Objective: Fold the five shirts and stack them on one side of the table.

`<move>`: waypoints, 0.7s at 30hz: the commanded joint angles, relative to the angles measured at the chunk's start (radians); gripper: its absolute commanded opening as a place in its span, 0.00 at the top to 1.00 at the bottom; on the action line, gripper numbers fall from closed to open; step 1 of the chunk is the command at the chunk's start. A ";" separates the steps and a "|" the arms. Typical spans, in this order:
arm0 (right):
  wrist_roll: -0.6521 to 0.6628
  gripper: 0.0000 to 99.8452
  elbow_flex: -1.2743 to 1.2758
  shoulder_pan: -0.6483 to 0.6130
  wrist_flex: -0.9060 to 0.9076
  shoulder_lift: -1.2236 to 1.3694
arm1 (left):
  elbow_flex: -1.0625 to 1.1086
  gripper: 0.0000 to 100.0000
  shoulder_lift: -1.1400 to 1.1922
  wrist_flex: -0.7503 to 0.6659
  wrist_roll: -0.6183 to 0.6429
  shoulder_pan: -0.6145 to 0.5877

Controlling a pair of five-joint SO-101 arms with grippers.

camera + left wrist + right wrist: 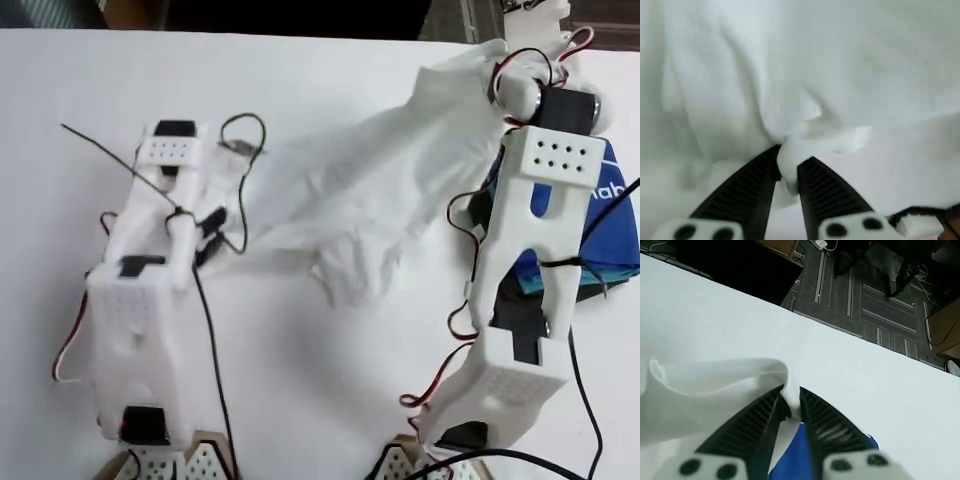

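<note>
A white shirt [370, 190] hangs stretched between the two arms over the middle of the white table [300, 380]. My left gripper [789, 167] is shut on a fold at the shirt's near left end; the white shirt [800, 75] spreads beyond its black fingers [750, 195]. My right gripper [791, 400] is shut on the white shirt [705, 390] at its far right corner, held up near the table's far edge. The high view shows the left gripper [215, 235] and the right gripper [500, 80]. A folded blue shirt [600, 220] lies under the right arm.
The table's far edge [850, 330] runs close behind the right gripper, with dark floor and cables beyond it. Black and red cables [215, 370] trail along both arms. The blue shirt [795, 460] shows below the right gripper.
</note>
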 commanded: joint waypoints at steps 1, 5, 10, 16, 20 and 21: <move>0.002 0.98 -0.043 -0.010 -0.019 -0.077 | 0.231 0.97 -0.275 0.032 -0.107 -0.018; 0.002 0.98 -0.041 -0.012 -0.019 -0.076 | 0.348 0.93 -0.540 0.029 -0.250 -0.017; 0.002 0.98 -0.040 -0.025 -0.019 -0.076 | 0.209 0.75 -0.694 0.012 -0.264 0.015; 0.005 0.98 -0.040 -0.045 -0.005 -0.076 | 0.062 0.74 -0.614 -0.017 -0.292 0.052; 0.002 0.98 -0.028 -0.050 -0.005 -0.076 | -0.045 0.74 -0.436 -0.264 -0.052 0.043; 0.002 0.98 -0.025 -0.050 -0.007 -0.076 | -0.081 0.74 -0.379 -0.338 0.031 0.043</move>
